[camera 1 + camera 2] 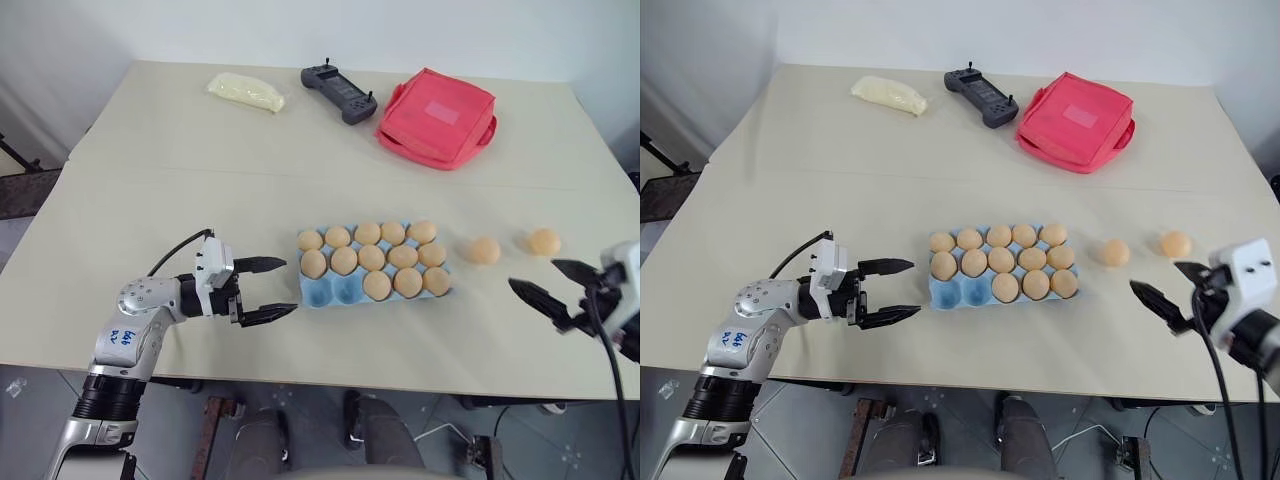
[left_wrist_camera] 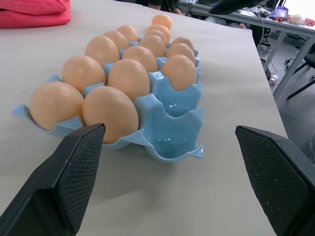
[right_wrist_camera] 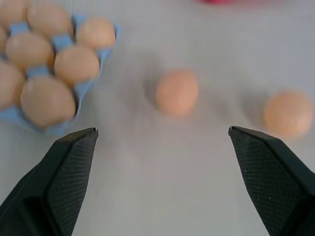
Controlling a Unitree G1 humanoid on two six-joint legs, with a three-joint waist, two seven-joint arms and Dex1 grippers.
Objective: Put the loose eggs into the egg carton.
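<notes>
Light blue, the egg carton (image 1: 375,270) sits near the bench's (image 1: 200,180) front edge in the head view, two front cups bare, with two loose eggs (image 1: 485,250) toward the right edge. Left wrist view: the left hand (image 2: 170,142), wide and empty, faces the carton's bare cups. Right wrist view: the right hand (image 3: 162,132), wide and empty, hovers before both loose eggs.
</notes>
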